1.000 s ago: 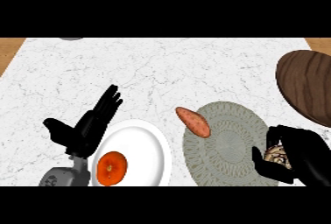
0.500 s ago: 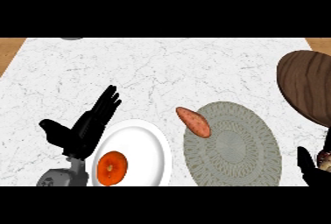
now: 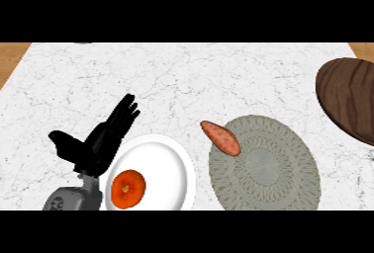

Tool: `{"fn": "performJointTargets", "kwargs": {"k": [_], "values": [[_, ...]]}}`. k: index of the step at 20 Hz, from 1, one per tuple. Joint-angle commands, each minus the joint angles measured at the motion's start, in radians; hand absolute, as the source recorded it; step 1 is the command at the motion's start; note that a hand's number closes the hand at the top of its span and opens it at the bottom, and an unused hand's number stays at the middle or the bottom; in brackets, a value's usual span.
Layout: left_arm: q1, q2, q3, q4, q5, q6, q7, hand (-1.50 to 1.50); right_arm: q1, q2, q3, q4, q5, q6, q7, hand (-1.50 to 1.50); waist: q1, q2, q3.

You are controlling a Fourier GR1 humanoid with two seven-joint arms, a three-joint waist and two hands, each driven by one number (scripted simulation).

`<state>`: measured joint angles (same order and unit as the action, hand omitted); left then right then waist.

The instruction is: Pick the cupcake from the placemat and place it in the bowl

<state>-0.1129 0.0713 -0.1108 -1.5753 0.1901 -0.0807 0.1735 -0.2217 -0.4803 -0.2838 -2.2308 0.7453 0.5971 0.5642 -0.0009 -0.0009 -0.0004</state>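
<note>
Nearest, a white plate (image 3: 166, 160) carried a round orange food (image 3: 128, 188). At its left edge the left robot hand (image 3: 99, 143) stood open, fingers straight, holding nothing. To the right lay the grey placemat (image 3: 266, 170), with a sweet potato (image 3: 220, 138) across its far-left rim. The brown bowl (image 3: 350, 96) sat farthest right on the worktop (image 3: 190, 74). The cupcake and the right robot hand were out of view.

Round grey patterned placemat (image 3: 270, 168) lies flat at 5 o'clock; dark wooden bowl (image 3: 352, 99) at 2 o'clock, cut by the edge.
</note>
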Motion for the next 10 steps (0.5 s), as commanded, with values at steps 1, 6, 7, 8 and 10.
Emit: {"fn": "performJointTargets", "kwargs": {"k": [1,6,7,8,10], "values": [[0.051,-0.009,-0.035,-0.023,-0.022,-0.009,-0.003,0.00,-0.136,-0.075,-0.118,0.163,-0.061,0.004,-0.041,1.50,0.008,0.001,0.000],[0.020,-0.019,-0.017,-0.046,-0.021,0.007,0.012,0.00,-0.169,-0.100,-0.140,0.411,-0.024,-0.136,-0.196,1.50,0.010,0.002,0.001],[-0.013,-0.018,-0.001,0.065,-0.006,-0.036,-0.037,0.00,-0.177,-0.092,-0.131,0.449,-0.015,-0.169,-0.218,1.50,0.007,0.004,0.000],[0.038,0.014,0.012,-0.062,0.016,-0.034,0.020,0.00,-0.200,-0.110,-0.149,0.512,-0.013,-0.190,-0.241,1.50,0.015,0.003,0.001],[-0.084,-0.014,0.040,0.071,0.003,-0.006,0.006,0.00,-0.195,-0.135,-0.154,0.641,0.015,-0.273,-0.362,1.50,0.010,0.007,0.001]]}}
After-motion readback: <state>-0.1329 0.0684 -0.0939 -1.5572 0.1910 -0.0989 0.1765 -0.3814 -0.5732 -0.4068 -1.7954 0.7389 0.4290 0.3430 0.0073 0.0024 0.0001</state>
